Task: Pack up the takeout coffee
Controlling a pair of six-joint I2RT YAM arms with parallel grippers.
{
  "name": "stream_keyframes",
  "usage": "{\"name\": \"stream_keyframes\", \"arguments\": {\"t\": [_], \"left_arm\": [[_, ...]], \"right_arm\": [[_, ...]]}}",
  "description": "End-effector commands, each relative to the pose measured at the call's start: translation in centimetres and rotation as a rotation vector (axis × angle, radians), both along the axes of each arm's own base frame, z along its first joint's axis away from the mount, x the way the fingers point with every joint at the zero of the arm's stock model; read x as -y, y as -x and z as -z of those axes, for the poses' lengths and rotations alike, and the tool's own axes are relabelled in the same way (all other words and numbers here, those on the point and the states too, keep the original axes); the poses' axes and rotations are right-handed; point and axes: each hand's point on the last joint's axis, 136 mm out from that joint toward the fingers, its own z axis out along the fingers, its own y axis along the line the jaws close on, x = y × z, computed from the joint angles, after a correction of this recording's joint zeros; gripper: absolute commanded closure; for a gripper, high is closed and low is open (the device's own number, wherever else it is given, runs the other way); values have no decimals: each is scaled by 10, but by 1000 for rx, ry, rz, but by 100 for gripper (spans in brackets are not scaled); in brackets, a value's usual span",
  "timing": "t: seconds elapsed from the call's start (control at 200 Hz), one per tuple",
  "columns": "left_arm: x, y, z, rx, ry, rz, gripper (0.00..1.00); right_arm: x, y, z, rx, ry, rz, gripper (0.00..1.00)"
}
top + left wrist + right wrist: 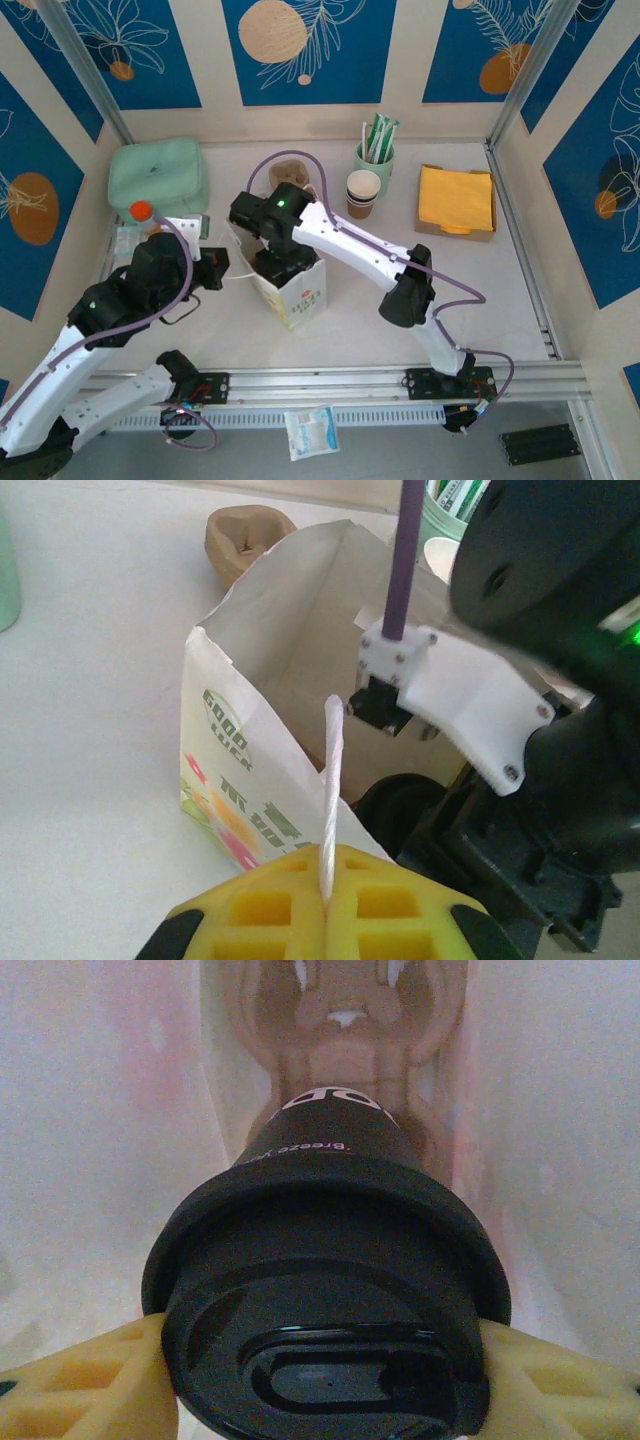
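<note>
The takeout coffee (pixel 330 1290), a cup under a round black lid, hangs inside the white paper bag (pixel 298 290), with my right gripper (pixel 325 1385) shut on its lid. The yellow fingers (pixel 85 1385) press the lid from both sides. Below the cup, a brown cardboard carrier (pixel 345 1050) lies at the bag's bottom. In the top view my right gripper (pixel 285 260) reaches down into the bag's mouth. My left gripper (pixel 328 900) is shut on the bag's white twisted handle (pixel 331 780), left of the bag (pixel 240 770), holding it taut.
Behind the bag stand a stack of lidless paper cups (pixel 363 192), a green cup of stirrers (pixel 375 152) and a box of orange napkins (pixel 456 200). A green pouch (pixel 158 175), an orange-capped bottle (pixel 141 211) and a brown carrier (pixel 290 172) sit at the back left.
</note>
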Motion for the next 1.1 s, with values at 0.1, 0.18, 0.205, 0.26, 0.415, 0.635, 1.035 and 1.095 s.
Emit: {"name": "stream_keyframes", "arguments": {"t": [0.1,0.18,0.205,0.26,0.415,0.635,1.035,1.095], "left_arm": [[5,-2,2,-4,13,17,100],[5,-2,3,-4,9,17,100],[5,-2,3,-5,7,18,100],[5,-2,4,-6,6,17,100],[7,-3,3,-3,9,17,100],[9,-6,4,-6,9,21,100],[7,-5,4,-7,2,15,100],[6,-5,3,-6,0,13,100]], "right_arm": [[20,10,0,-61,105,-43,46],[21,12,0,-80,101,-47,47],[22,12,-1,-82,98,-48,47],[23,13,-1,-92,97,-46,48],[26,17,-1,-111,98,-44,48],[37,23,1,-135,126,-48,48],[41,30,7,-153,155,-62,48],[43,31,7,-154,160,-65,48]]}}
